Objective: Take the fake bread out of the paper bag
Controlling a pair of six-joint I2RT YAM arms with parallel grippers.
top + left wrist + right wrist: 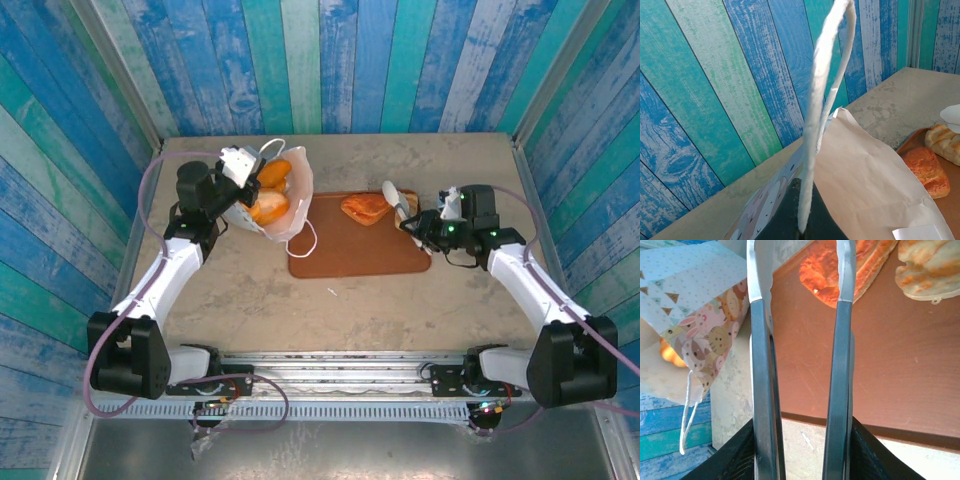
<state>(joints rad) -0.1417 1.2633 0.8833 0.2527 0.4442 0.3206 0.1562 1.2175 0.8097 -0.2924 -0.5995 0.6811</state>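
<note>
Left gripper (240,178) is clamped shut on the rim of the paper bag (292,215), right where a cord handle (826,90) rises from between its fingers. It holds the mouth tilted open toward the middle of the table (400,310). The bag sits by the far-left corner, its side against the left edge of the brown tray (350,262). Two golden rolls (270,205) show inside it, and two more pieces (365,208) lie at the tray's far edge.

Right gripper (802,270) hangs over the tray with its fingers partly apart and nothing between them.

My worry is the next reach into the bag. The paper is thin and held at one spot only, so a nudge from the incoming fingers could fold the mouth shut or pull the rim free. The rolls look glossy and rounded — a shallow pinch may squirt one deeper in. The loose handle loop (306,240) by the tray's corner could also snag a finger.
</note>
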